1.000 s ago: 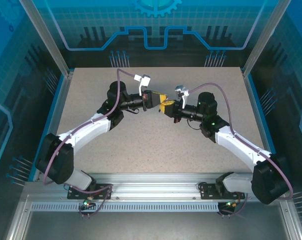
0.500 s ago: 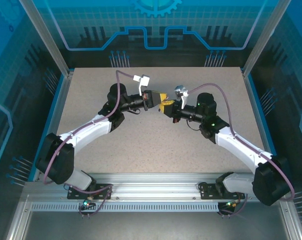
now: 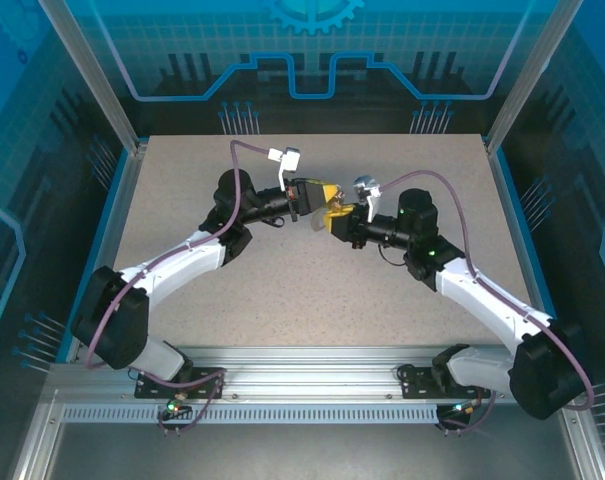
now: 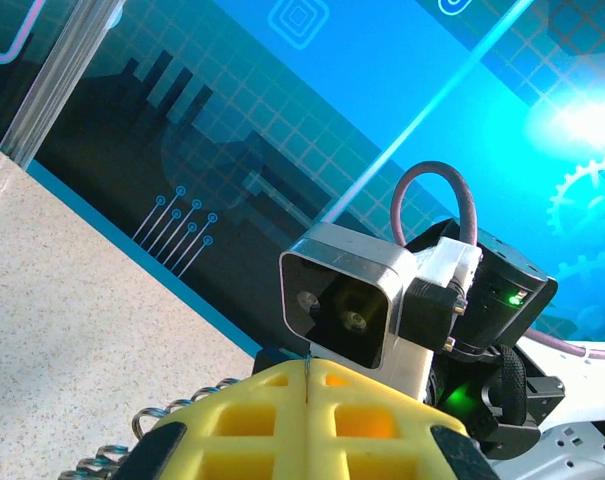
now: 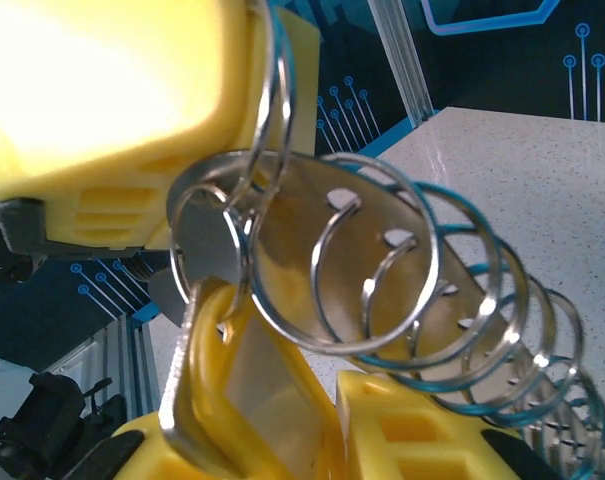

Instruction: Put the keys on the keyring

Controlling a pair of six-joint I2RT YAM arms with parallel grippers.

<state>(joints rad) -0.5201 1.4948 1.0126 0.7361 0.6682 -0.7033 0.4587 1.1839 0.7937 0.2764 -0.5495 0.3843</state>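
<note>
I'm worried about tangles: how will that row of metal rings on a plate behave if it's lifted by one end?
The row of rings is held along a stiff flat plate, so it would probably stay straight and only the rings would swing. Its shiny wire looks smooth, likely slippery to pinch. Thin open loops suggest it's light.

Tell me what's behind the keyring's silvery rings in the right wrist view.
A flat silvery plate with small holes sits behind the keyring; its far end is covered by the rings.
</note>
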